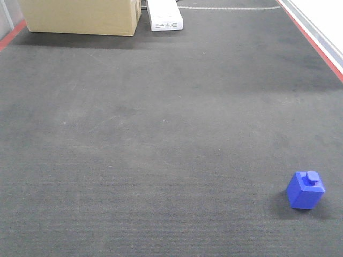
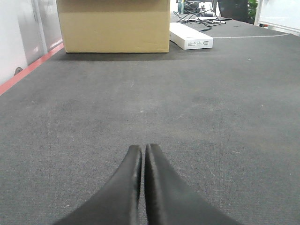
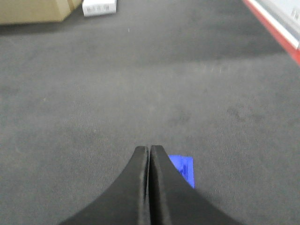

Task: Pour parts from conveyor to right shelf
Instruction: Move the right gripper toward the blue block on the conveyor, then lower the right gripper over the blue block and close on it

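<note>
1. Conveyor belt [image 1: 161, 139]: very wide, flat, dark grey and felt-like, with a fine weave, faint scuffs and paler worn patches. Broad bare stretch across the middle and left.
2. Red edge strips: one along the right side [image 1: 316, 45], running diagonally to the far end, and one at the far left corner [image 1: 10, 35]. Both well apart from the middle of the belt.
3. Cardboard box [image 1: 80, 16]: plain tan, sharp-cornered, standing on the far end of the belt near the left red strip.
4. White box [image 1: 165, 19]: long and low, small print on its near end, just beside the cardboard box on its right.
5. Left pincer [image 2: 143, 149]: clenched, smooth black curved fingers pressed tip to tip with nothing between. Low over bare belt, pointing toward the cardboard box.
6. Right pincer [image 3: 149, 150]: clenched the same way and empty.
7. Block [image 1: 305, 190]: bright blue plastic, cube-like, with a little square knob [image 1: 312, 176] on top. Sits slightly turned on the near right part of the belt. In the right wrist view, peeks out from behind the right finger, just past the tips; no contact there.
</note>
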Robot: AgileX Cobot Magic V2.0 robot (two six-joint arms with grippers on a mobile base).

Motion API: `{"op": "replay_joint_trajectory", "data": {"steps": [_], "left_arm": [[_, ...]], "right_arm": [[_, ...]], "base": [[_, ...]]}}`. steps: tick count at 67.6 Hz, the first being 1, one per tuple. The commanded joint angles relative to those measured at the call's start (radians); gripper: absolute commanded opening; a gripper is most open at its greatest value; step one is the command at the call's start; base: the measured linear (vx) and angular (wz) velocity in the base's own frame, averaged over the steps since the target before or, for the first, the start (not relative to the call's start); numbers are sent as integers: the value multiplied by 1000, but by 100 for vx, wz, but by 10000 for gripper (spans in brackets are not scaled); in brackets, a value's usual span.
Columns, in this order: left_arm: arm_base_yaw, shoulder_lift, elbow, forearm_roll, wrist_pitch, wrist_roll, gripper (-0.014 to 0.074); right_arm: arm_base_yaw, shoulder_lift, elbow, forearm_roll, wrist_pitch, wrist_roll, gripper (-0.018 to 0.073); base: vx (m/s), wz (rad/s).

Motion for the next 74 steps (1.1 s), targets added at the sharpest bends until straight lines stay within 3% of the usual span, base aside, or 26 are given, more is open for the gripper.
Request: {"op": "replay_joint_trajectory", "data": {"steps": [1,15,33,43,51,74], "left_arm": [[-5,-3,-19,0,-72,-7,-6],[-5,-3,-19,0,-72,-7,-6],[-5,-3,-19,0,-72,-7,-6],[-5,-3,-19,0,-72,-7,-6],[-5,-3,-19,0,-72,-7,-6],[-5,-3,-19,0,-72,-7,-6]], "right_arm": [[-6,20,-39,-3,-64,-1,-6],[-6,101,-125,-14,51,-10,94],[-6,288,-286,-57,243,-9,407],[-6,382,-364,-57,308,-8,524],[-6,470,-424,-70,360,-8,562],[-6,793,-612,-85,545,19,562]], "base": [[0,0],[0,0],[0,0],[0,0],[0,0],[0,0]]}}
